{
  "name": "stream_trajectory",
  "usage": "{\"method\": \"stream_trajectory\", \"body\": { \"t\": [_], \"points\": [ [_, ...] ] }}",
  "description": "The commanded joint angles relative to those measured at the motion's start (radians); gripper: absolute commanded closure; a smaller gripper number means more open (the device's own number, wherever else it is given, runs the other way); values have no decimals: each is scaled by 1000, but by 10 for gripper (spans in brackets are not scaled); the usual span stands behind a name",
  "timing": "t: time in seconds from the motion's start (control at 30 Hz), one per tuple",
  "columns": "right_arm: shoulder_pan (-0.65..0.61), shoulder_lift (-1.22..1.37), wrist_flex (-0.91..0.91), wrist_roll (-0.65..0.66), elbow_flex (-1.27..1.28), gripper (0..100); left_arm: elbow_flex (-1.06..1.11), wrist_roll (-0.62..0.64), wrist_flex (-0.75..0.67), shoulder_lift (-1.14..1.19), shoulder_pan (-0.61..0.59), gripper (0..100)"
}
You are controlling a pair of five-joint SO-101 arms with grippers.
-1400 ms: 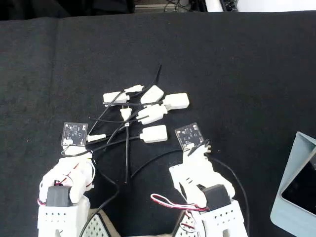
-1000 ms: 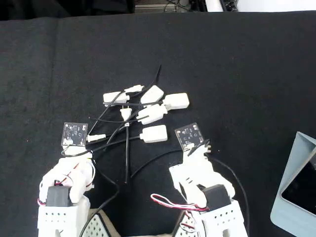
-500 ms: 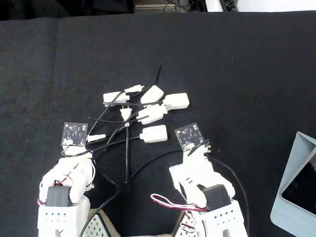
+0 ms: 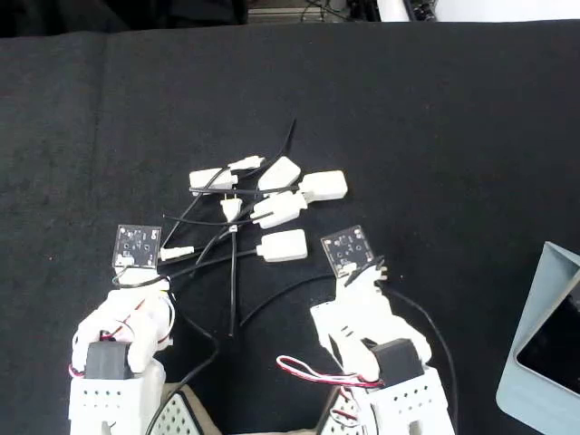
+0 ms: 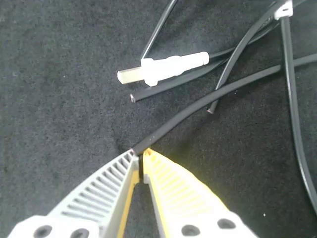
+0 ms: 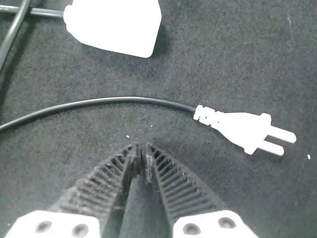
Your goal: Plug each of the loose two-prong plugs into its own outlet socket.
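As the right claw (image 6: 142, 149) sits closed, a white socket (image 6: 115, 24) is cropped

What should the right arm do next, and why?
Probably open the right end effector and ease toward the plug. It is shut on nothing, and the plug lies loose on the table just ahead, prongs free.

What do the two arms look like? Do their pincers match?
The left arm and right arm are white with black motors and red-white wires. The left gripper has one pale and one yellow ribbed finger; right gripper two black ones.
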Motion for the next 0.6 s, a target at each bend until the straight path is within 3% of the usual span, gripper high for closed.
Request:
{"method": "stream_trajectory", "body": {
  "t": [0.0,0.57],
  "points": [
    [12,-87,3,8,-7,985,18,-8,6,-6,4,970],
    [8,-87,3,6,-7,985,18,-8,6,-6,48,970]
  ]
}}
